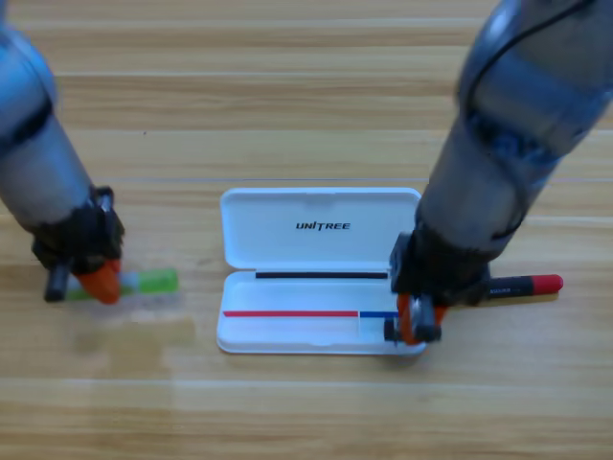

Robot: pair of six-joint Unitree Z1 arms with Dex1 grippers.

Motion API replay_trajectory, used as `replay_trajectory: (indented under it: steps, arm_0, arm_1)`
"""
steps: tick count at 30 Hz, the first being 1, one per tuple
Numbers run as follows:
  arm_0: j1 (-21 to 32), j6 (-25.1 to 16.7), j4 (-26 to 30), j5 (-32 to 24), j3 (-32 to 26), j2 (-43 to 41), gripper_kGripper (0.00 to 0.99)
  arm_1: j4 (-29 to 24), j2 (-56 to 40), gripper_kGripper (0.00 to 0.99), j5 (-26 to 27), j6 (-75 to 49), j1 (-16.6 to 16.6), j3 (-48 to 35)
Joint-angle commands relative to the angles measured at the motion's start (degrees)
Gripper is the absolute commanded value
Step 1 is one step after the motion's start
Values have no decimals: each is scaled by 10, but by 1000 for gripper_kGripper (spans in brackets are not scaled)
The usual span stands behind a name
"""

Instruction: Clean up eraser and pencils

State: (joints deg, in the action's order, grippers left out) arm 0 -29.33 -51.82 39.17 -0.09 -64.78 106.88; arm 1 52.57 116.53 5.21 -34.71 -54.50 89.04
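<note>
The green-tipped pencil [144, 282] is held crosswise above the desk [306, 412], left of the white case [321, 273], in the left claw [99, 284].

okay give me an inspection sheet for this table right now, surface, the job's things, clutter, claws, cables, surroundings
Surface: wooden table.
Job's things: white case open at centre; green-ended pencil held up left of it; black pencil with red end lies right of it, partly under the right arm; eraser not seen.
Clutter: nothing seen.
Claws: left claw holding the green-ended pencil; right claw at the case tray's right end.
Cables: a black one along the right arm.
Surroundings: nothing seen.
</note>
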Motion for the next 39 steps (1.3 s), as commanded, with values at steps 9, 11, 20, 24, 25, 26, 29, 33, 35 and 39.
replay_trajectory:
  steps: [9,11,20,24,25,26,29,33,35,39]
  arm_0:
    - [17,-13,96,-14,-66,-69,0]
    - [17,-13,100,-14,-68,-73,0]
    - [17,-13,102,-14,-68,-75,0]
    - [17,-14,102,-14,-66,-69,0]
    - [17,-14,101,-14,-65,-67,0]
    - [17,-14,101,-14,-64,-65,0]
    - [17,-14,101,-14,-62,-61,0]
    - [17,-14,100,-15,-61,-56,0]
    - [17,-14,100,-15,-60,-55,0]
    - [17,-14,99,-16,-60,-52,0]
  arm_1:
    - [3,89,0,-50,-12,-8,32]
    - [3,93,0,-55,-12,-5,37]
    - [-14,106,0,-61,-14,5,47]
    - [-19,106,0,-61,-15,7,47]
    - [-20,106,0,-60,-15,8,48]
    - [-23,106,0,-60,-16,9,48]
    - [-30,106,0,-61,-18,13,47]
    - [-35,106,0,-63,-20,19,45]
    - [-36,107,0,-62,-20,19,43]
    - [-36,108,0,-64,-20,22,41]
